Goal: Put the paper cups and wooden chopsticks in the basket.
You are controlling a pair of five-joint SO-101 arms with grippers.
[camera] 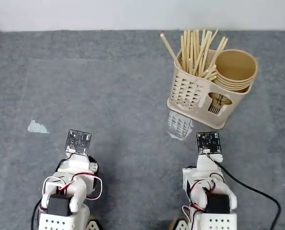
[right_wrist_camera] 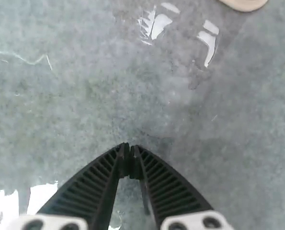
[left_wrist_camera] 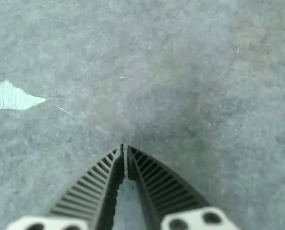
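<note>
Chopsticks (camera: 195, 50) and nested paper cups (camera: 235, 69) already fill the basket's (camera: 188, 91) two compartments, so the task looks finished, likely why the left pincer (left_wrist_camera: 124, 149) and right pincer (right_wrist_camera: 129, 148) hang closed and empty over the worktop (camera: 108, 86).

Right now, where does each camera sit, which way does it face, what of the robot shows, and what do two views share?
High view: fixed overhead, looking down on the grey mat; left arm and right arm at the near edge, basket holding wooden chopsticks and paper cups beyond.
Left wrist view: on the left arm's wrist, looking down at the mat past the shut left gripper.
Right wrist view: likewise, past the shut right gripper.
Shared: the clear wrapper, in the high and right wrist views.
</note>
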